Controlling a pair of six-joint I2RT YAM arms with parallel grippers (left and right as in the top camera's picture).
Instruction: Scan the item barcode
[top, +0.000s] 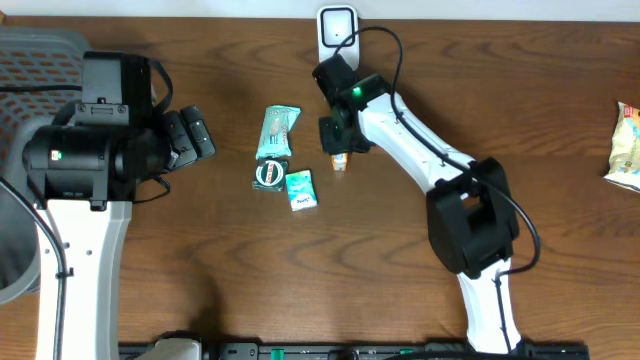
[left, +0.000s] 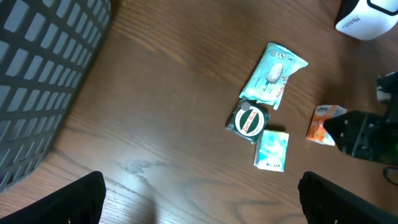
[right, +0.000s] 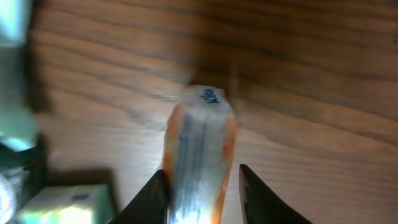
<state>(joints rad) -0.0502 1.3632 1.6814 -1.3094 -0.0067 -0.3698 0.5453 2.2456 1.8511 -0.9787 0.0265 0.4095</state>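
Observation:
The item, a small orange and white packet (top: 341, 159), lies on the wooden table just in front of the white barcode scanner (top: 337, 28). My right gripper (top: 340, 143) is down over the packet (right: 199, 149), one finger on each side. The left finger touches the packet, and a strip of table shows between it and the right finger, so the jaws are not shut on it. My left gripper (top: 195, 135) hovers at the table's left with its fingers spread wide and nothing between them (left: 202, 202). The left wrist view shows the packet (left: 324, 122) and the scanner (left: 367, 15).
A teal pouch (top: 278, 132), a small dark square box with a round label (top: 268, 174) and a small teal box (top: 300, 189) lie together left of the packet. A snack bag (top: 626, 145) sits at the right edge. A grey mesh basket (top: 40, 60) stands at the far left.

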